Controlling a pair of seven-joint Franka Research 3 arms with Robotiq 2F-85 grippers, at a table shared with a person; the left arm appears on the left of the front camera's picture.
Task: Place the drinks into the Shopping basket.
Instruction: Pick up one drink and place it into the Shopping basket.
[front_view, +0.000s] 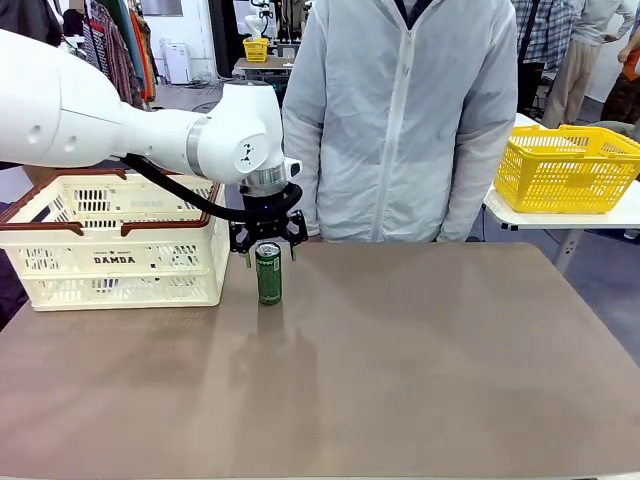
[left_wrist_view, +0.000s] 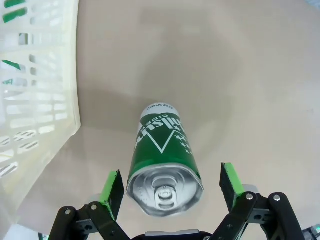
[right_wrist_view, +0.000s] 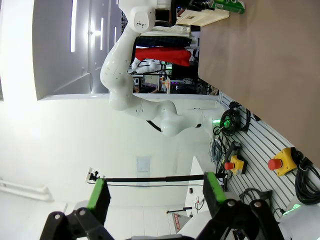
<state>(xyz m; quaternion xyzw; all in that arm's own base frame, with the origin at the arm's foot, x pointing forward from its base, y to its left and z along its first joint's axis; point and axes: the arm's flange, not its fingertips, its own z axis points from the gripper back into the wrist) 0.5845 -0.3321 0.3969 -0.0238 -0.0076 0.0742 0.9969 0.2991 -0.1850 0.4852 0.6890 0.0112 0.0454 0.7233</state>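
This looks like a robot lab or test hall dressed up as a shop. A plain brown table (front_view: 400, 350) fills the near ground, with a person in a pale zipped jacket (front_view: 400, 120) standing at its far edge. Far left hangs a rack of clothes (front_view: 110, 45). Far right, a yellow mesh basket (front_view: 565, 170) sits on a white side table (front_view: 560, 218). The right wrist view shows emergency-stop buttons (right_wrist_view: 281, 163) and coiled cables (right_wrist_view: 307, 180) on a slatted wall.

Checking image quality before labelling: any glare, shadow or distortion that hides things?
Front view: evenly lit, soft shadow under the green can. Left wrist view: sharp, wide-angle bends the basket; can lid glints. Right wrist view: rolled sideways, bright wall washed out behind the fingers.
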